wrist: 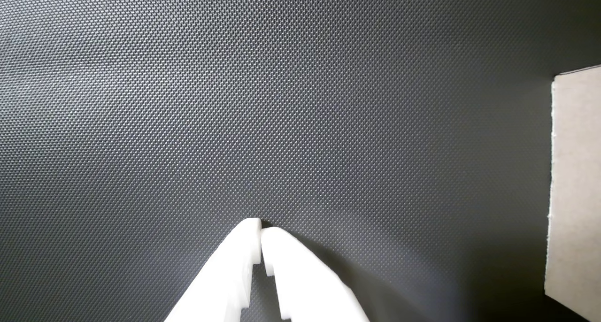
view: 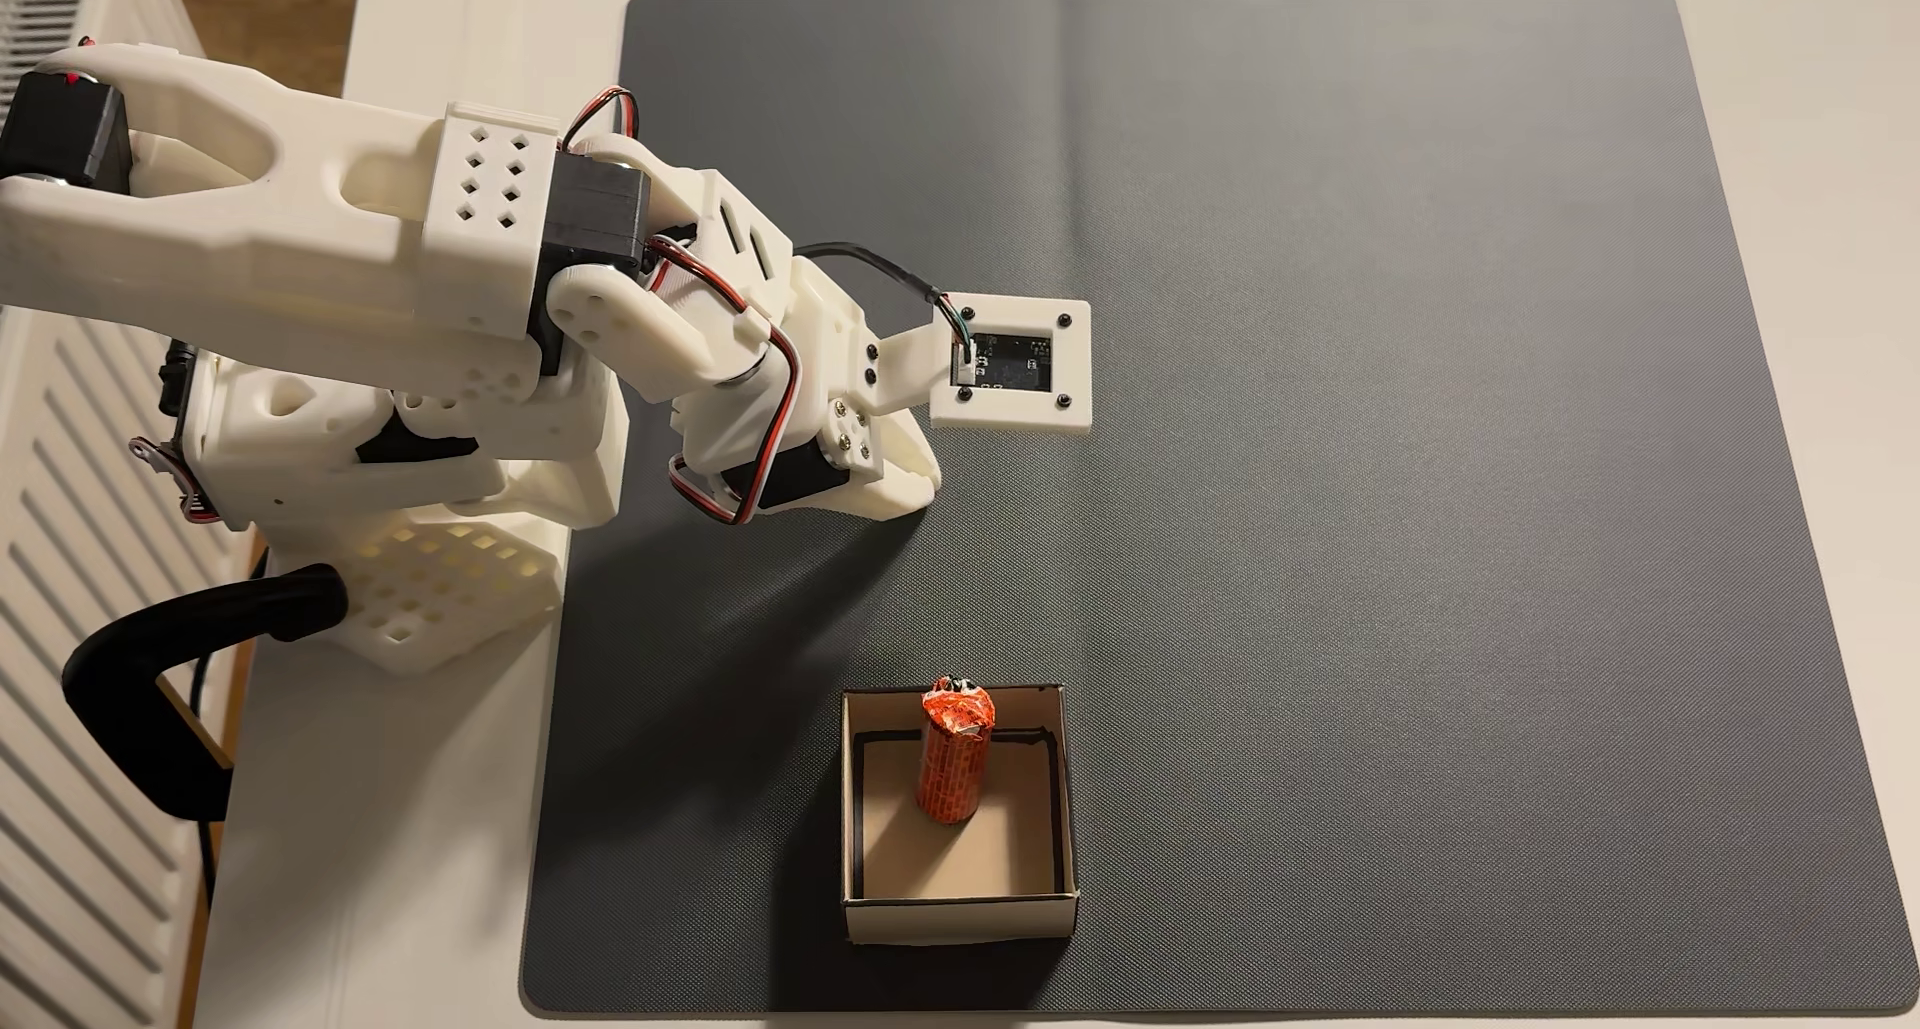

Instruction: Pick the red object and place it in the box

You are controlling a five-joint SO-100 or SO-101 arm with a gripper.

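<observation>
In the fixed view, the red object [view: 951, 757] stands upright inside the box [view: 956, 917] at the mat's [view: 1455, 468] near edge. Farther back, the hand [wrist: 261, 229] is closed and empty, low over bare mat, well apart from the box.

Bare dark mat [view: 1455, 468] is stretching wide to the right of the arm and toward the far edge in the fixed view, leaving a broad open lane. Near the front edge the box [view: 1062, 780] is sitting with its top open, and the red object [view: 951, 769] is standing upright inside, poking above the walls. The camera mount [view: 1013, 364] is jutting out over the mat. In the wrist view the gripper [wrist: 261, 230], fingertips together, is hanging over bare mat, with the box wall [wrist: 575, 181] at the right edge.
</observation>
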